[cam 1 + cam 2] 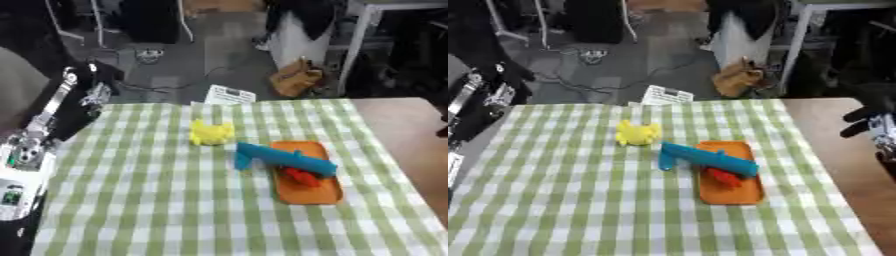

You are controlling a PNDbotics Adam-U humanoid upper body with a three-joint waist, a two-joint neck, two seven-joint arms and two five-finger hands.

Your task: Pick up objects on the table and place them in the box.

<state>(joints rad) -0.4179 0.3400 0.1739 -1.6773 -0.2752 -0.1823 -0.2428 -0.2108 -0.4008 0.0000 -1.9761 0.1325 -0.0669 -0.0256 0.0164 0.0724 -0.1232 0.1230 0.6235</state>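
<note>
An orange box [317, 196], shallow like a tray, lies on the checked cloth right of centre. A red object [300, 176] sits inside it. A long blue object [284, 157] lies slantwise across the box's far end, its left end hanging over the cloth. A small yellow object [210, 134] rests on the cloth just beyond and left of the box. My left arm runs along the table's left edge, and its hand [91, 82] is a dark blurred shape off the far left corner. My right hand [866, 121] shows at the right edge, dark fingers spread, well clear of the box.
The table [398, 130] is bare brown wood to the right of the green-and-white cloth [140, 200]. A white paper [229, 94] lies at the far edge. Beyond it on the floor are a brown bag [296, 77], cables and furniture legs.
</note>
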